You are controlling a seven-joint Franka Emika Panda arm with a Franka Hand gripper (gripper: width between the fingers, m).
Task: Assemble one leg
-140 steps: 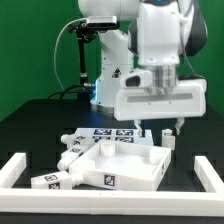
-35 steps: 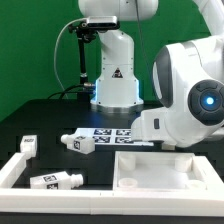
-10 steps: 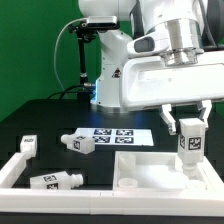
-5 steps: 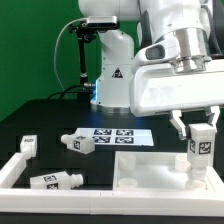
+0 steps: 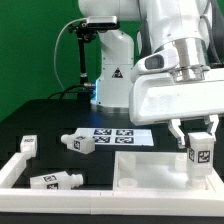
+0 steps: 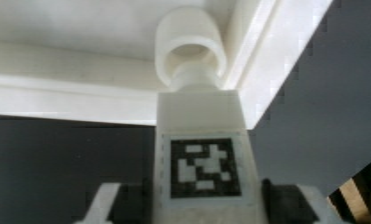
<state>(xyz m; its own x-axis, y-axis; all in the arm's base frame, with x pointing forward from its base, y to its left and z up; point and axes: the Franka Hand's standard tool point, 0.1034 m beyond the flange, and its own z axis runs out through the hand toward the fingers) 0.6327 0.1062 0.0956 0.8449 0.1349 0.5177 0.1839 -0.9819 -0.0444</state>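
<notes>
Here the arm (image 5: 170,60) fills the exterior view's right, bent over the table. Below it lies the white panel (image 5: 140,168), with a border bar (image 5: 12,170) off to the exterior view's left. The marker board (image 5: 115,133) lies flat behind the panel. The gripper (image 5: 198,140) is clamped on a leg (image 5: 199,157), held upright over the panel's corner at the exterior view's right. In the wrist view the fingers (image 6: 111,205) flank that leg (image 6: 205,150), its end at a rounded socket (image 6: 192,58); contact is unclear. Three loose legs (image 5: 83,143) (image 5: 27,146) (image 5: 55,181) lie well apart from it.
</notes>
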